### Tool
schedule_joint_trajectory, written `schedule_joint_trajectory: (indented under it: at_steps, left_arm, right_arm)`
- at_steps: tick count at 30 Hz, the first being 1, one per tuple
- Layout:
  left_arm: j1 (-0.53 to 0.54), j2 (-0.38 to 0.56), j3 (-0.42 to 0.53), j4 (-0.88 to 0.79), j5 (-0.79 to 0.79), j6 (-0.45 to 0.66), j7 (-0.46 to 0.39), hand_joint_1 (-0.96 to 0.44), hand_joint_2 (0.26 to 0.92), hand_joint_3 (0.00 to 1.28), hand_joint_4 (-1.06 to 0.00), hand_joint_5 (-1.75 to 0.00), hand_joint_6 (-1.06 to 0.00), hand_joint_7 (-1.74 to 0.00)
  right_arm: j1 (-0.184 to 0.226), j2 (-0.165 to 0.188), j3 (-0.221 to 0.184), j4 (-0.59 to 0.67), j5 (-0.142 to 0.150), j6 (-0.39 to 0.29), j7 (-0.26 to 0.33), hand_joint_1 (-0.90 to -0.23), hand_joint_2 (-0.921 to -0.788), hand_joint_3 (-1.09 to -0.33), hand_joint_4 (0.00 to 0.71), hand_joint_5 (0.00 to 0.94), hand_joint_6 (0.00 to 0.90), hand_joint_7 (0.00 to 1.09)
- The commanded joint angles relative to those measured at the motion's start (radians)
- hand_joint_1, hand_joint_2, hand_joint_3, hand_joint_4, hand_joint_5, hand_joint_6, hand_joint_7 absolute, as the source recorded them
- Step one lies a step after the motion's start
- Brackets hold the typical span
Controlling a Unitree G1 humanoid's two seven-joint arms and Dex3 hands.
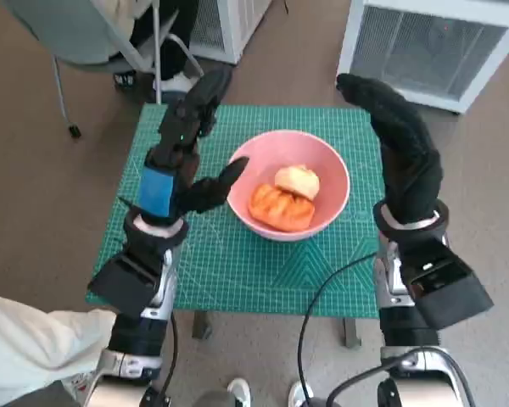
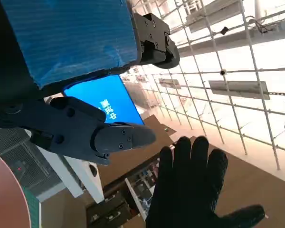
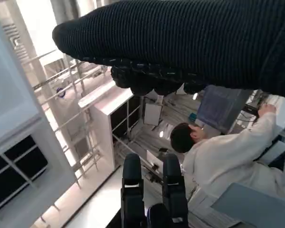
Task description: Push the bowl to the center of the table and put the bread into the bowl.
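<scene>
In the head view a pink bowl point(image 1: 331, 170) stands near the middle of the green mat table point(image 1: 263, 271). Inside it lie a pale round bun point(image 1: 298, 181) and an orange-brown grilled bread point(image 1: 281, 208). My left hand point(image 1: 182, 161) is raised just left of the bowl with its fingers spread, one finger pointing at the rim, and it holds nothing. My right hand point(image 1: 400, 148) is lifted to the right of the bowl, fingers stretched out and empty. The left wrist view shows a strip of the bowl's rim point(image 2: 4, 199) and the gloved right hand point(image 2: 190, 185).
A grey chair point(image 1: 93, 34) and a person's shoes point(image 1: 178, 85) are beyond the table's far left corner. A white slatted unit point(image 1: 433, 42) stands at the far right. A white sleeve point(image 1: 25, 339) shows at the near left. A person in white point(image 3: 218, 161) appears in the right wrist view.
</scene>
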Motion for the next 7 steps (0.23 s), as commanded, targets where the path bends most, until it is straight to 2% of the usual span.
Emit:
schedule_joint_trajectory:
  at_steps: [1, 7]
  left_arm:
    - [0.01, 0.012, 0.019, -0.02, -0.028, -0.018, -0.012, -0.46, 0.921, 0.45, -0.27, 0.0, -0.15, -0.35]
    - [0.015, 0.013, 0.028, -0.018, -0.039, -0.019, -0.02, -0.46, 0.921, 0.45, -0.28, 0.0, -0.21, -0.24]
  right_arm:
    - [0.009, 0.004, 0.002, 0.001, 0.001, 0.017, -0.006, -0.571, -0.921, -0.864, 0.212, 0.249, -0.001, 0.77]
    - [0.01, 0.003, 0.004, -0.01, 0.0, 0.031, -0.006, -0.571, -0.921, -0.865, 0.217, 0.244, -0.001, 0.78]
